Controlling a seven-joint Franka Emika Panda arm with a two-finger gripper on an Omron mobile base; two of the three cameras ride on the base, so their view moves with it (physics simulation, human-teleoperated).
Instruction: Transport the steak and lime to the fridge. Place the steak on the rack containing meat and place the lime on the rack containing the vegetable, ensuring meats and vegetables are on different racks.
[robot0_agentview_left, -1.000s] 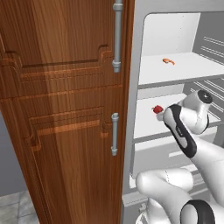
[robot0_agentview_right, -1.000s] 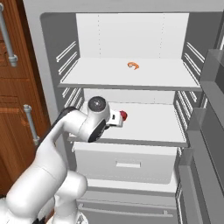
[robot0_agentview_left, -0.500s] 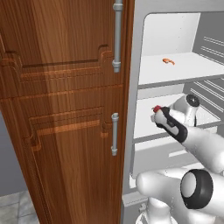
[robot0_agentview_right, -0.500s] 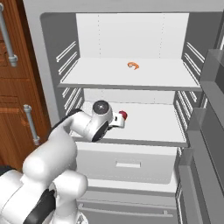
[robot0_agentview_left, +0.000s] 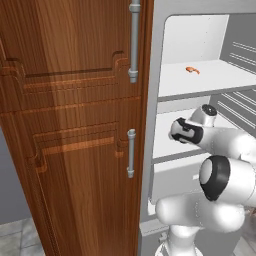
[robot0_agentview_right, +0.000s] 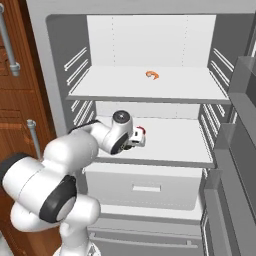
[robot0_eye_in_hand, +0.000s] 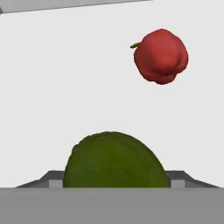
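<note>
1. Left base view: the fridge (robot0_agentview_left: 165, 50) stands open, a brown wooden cabinet beside it to the left with two grey bar handles (robot0_agentview_left: 134, 40). On the upper shelf (robot0_agentview_left: 220, 80) lies the small orange piece of meat (robot0_agentview_left: 192, 70). The white arm reaches from the lower right in over the lower shelf (robot0_agentview_left: 165, 145), and the wrist hides the claw, so from here I cannot tell how its fingers stand.

2. Right base view: the meat (robot0_agentview_right: 152, 75) sits alone near the middle of the upper shelf (robot0_agentview_right: 100, 92). The arm bends from the lower left onto the lower shelf (robot0_agentview_right: 175, 150), above the white drawer (robot0_agentview_right: 145, 187). A bit of the red vegetable (robot0_agentview_right: 140, 131) peeks out just past the wrist, near the left half of that shelf. The lime and the fingers are hidden behind the wrist.

3. Hand view: the lime (robot0_eye_in_hand: 114, 161) fills the bottom centre, a dark green ball sitting between the two grey finger tips (robot0_eye_in_hand: 49, 179), whose ends show on either side of it. The claw (robot0_eye_in_hand: 114, 180) looks closed around the lime. Beyond it, on the white shelf surface, lies the red vegetable (robot0_eye_in_hand: 161, 56), well apart from the lime, with a small greenish stalk at its left.
</note>
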